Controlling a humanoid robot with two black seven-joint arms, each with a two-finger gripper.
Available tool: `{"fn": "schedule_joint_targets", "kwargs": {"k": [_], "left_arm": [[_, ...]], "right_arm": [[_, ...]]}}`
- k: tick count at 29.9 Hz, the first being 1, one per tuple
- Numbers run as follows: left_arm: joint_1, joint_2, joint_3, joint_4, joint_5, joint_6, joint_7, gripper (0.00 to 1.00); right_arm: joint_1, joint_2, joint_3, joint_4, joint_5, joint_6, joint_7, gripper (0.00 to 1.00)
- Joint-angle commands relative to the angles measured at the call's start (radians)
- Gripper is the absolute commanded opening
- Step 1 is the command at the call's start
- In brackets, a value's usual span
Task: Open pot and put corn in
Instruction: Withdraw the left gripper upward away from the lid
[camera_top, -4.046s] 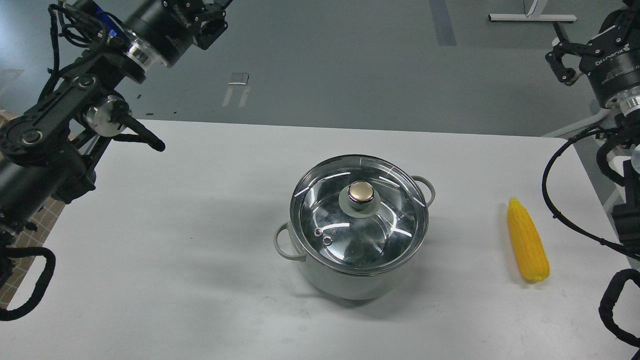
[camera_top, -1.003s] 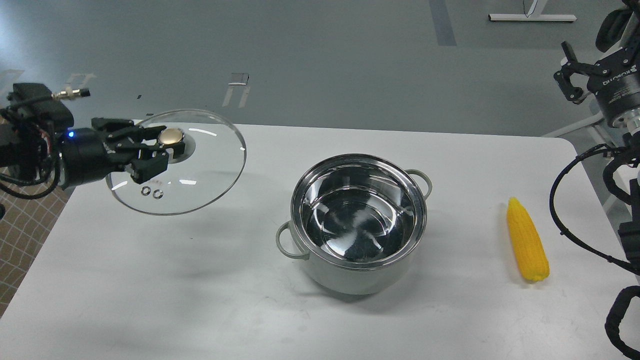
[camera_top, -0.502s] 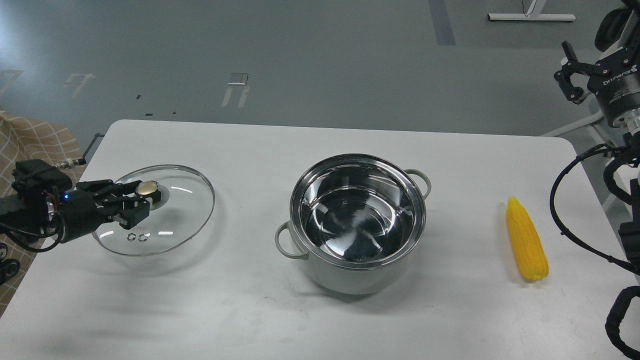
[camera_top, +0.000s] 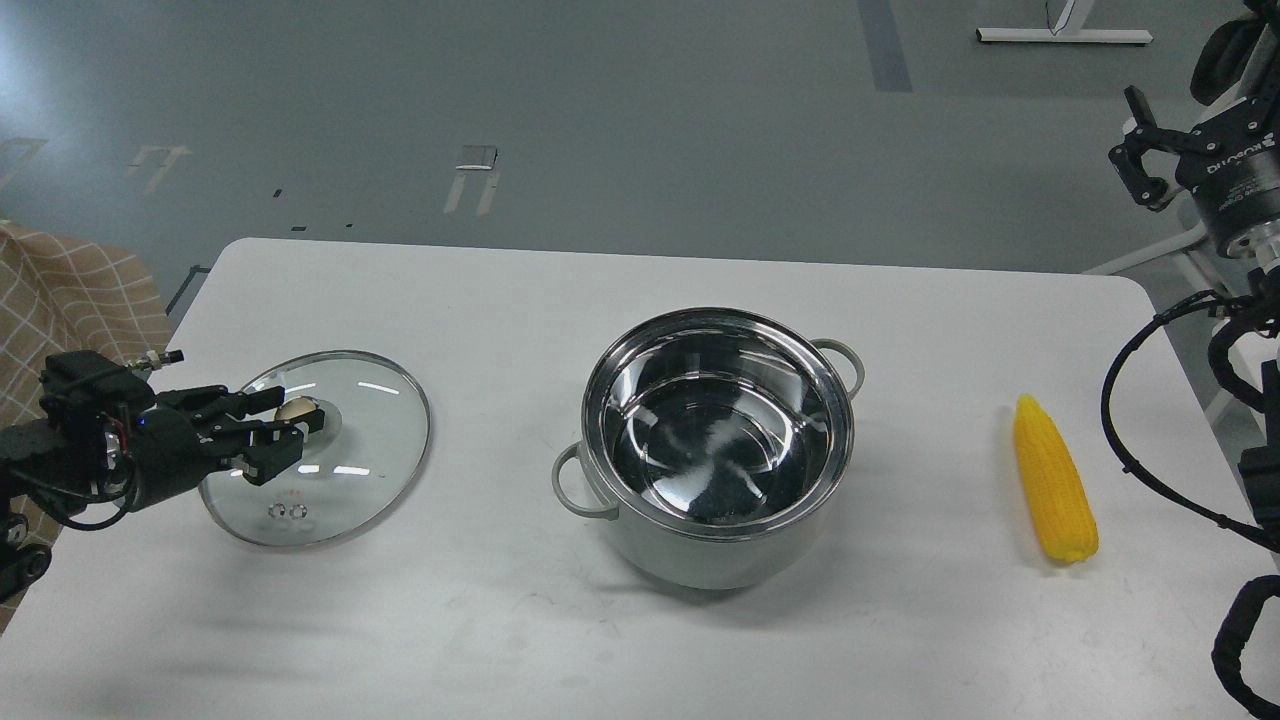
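Over on the far left, the left gripper (camera_top: 283, 432) was open round the gold knob (camera_top: 297, 408) of the lid (camera_top: 340, 470), which was lying on the table (camera_top: 480, 620). The pot (camera_top: 716, 450) was sat open and empty mid-table. The corn (camera_top: 1054, 479) was laid well to its right, and the right gripper (camera_top: 1140, 150) was parked up top, fingers spread, nothing held.

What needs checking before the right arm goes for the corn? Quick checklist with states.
1. Pot open, steel interior empty: ok.
2. Glass lid down on the table, apart from the pot: ok.
3. Left gripper released from the lid knob: ok, fingers open but still around it.
4. Corn lying free right of the pot: ok.
5. Right gripper open: ok.
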Motion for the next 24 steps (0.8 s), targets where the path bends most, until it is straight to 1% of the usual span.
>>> {"fn": "schedule_joint_targets", "kwargs": {"k": [1,8,11,12,14,17,18,20,21,22,24], "left_arm": [[0.001,-0.001,-0.001,0.000,-0.008,0.021,-0.001,0.87],[-0.022,0.003,-0.025,0.000,-0.045,0.034,-0.001,0.89],[-0.117,0.003,-0.039,0.000,-0.194,0.035,-0.001,0.91],[-0.167,0.001,-0.036,0.000,-0.255,0.035,-0.001,0.93],[-0.215,0.001,-0.037,0.000,-0.306,0.034,-0.001,0.94],[-0.351,-0.005,-0.042,0.003,-0.425,0.031,-0.001,0.94],[-0.399,-0.025,-0.042,0.017,-0.485,0.031,-0.001,0.94],[-0.436,-0.066,-0.041,0.054,-0.537,0.031,-0.001,0.94],[-0.473,-0.118,-0.039,0.109,-0.577,0.032,-0.001,0.94],[-0.491,-0.144,-0.039,0.141,-0.597,0.032,-0.001,0.94],[-0.556,-0.241,-0.042,0.254,-0.654,0.026,-0.001,0.94]], "right_arm": [[-0.004,-0.004,-0.001,0.000,-0.002,0.000,0.000,1.00],[-0.019,-0.021,0.000,0.000,-0.002,0.000,0.000,1.00],[-0.036,-0.053,-0.023,0.005,-0.005,0.000,-0.002,1.00],[-0.050,-0.075,-0.035,0.017,-0.005,0.000,-0.002,1.00],[-0.061,-0.098,-0.041,0.043,-0.006,0.000,-0.002,1.00],[-0.085,-0.158,-0.046,0.097,-0.017,0.000,-0.002,1.00],[-0.096,-0.187,-0.047,0.109,-0.020,0.000,-0.003,1.00],[-0.107,-0.222,-0.052,0.123,-0.025,0.000,-0.011,1.00],[-0.123,-0.260,-0.076,0.149,-0.044,0.000,-0.012,1.00],[-0.133,-0.282,-0.093,0.167,-0.061,0.000,-0.012,1.00],[-0.159,-0.358,-0.148,0.260,-0.141,0.000,-0.011,1.00]]}}
